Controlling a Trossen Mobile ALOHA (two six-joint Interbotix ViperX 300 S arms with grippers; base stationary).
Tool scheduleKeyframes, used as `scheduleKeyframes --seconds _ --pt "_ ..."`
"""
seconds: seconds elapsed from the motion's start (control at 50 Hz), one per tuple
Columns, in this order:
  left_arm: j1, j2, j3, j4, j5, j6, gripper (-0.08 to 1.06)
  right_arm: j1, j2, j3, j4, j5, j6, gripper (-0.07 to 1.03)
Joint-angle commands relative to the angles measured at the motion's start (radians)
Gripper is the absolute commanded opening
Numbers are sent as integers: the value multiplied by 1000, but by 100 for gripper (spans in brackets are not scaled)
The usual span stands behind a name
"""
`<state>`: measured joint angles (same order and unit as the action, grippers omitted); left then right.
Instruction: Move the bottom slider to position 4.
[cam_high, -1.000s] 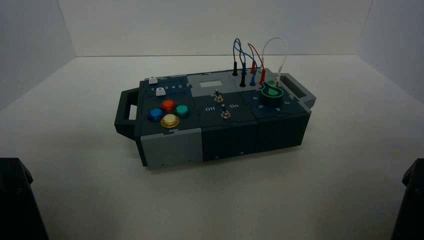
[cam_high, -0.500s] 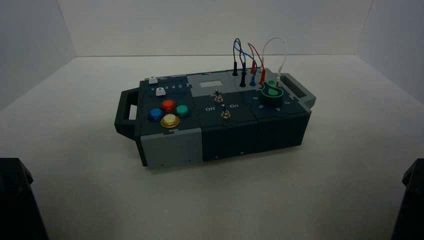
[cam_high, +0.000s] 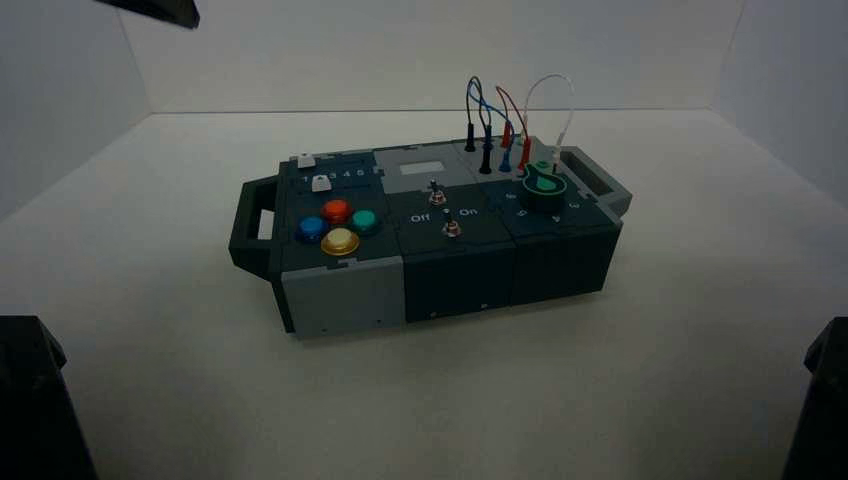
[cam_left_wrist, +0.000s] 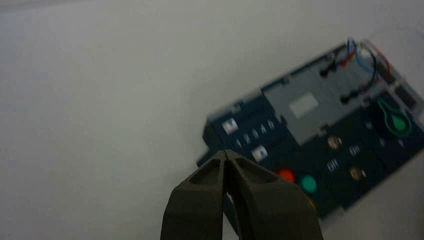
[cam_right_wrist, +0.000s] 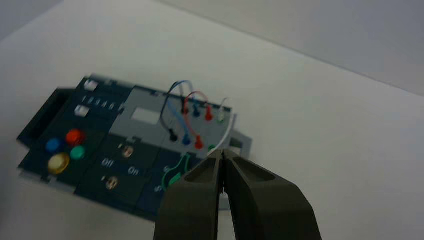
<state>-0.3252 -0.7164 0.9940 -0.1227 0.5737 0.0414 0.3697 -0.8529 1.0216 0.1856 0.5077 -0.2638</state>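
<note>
- The box (cam_high: 420, 235) sits on the white bench (cam_high: 650, 390), turned a little, with its four coloured buttons (cam_high: 337, 225) toward the robot's left.
- The bottom slider (cam_left_wrist: 259, 152) is a white cap on the dark numbered track just behind those buttons; it appears to sit near the low end of the digits, so position 4 (cam_left_wrist: 263, 129) lies further along toward the box's middle.
- The left gripper (cam_left_wrist: 226, 160) hangs above the bench, well apart from the box, fingers pressed together, likely so a closed tip can push the cap.
- The right gripper (cam_right_wrist: 221, 156) is also aloft, fingers pressed together, likely just waiting.
</note>
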Motion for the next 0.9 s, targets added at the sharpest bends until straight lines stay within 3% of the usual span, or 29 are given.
scheduleKeyframes --seconds 0.02,0.18,0.46,0.64,0.9 --pt "-5 -2 -31 -23 46 0 -3 41 31 -54 3 26 -17 -2" --pt "-9 0 -38 -43 91 3 -3 83 75 -86 3 89 -44 -2" --pt "-64 29 -74 -43 152 8 -3 127 130 -126 23 173 -106 -2" --pt "-78 71 -94 -46 218 6 -3 127 150 -132 94 215 -207 -2" --pt "-78 118 -95 -52 222 6 -3 127 176 -132 140 219 -272 -2"
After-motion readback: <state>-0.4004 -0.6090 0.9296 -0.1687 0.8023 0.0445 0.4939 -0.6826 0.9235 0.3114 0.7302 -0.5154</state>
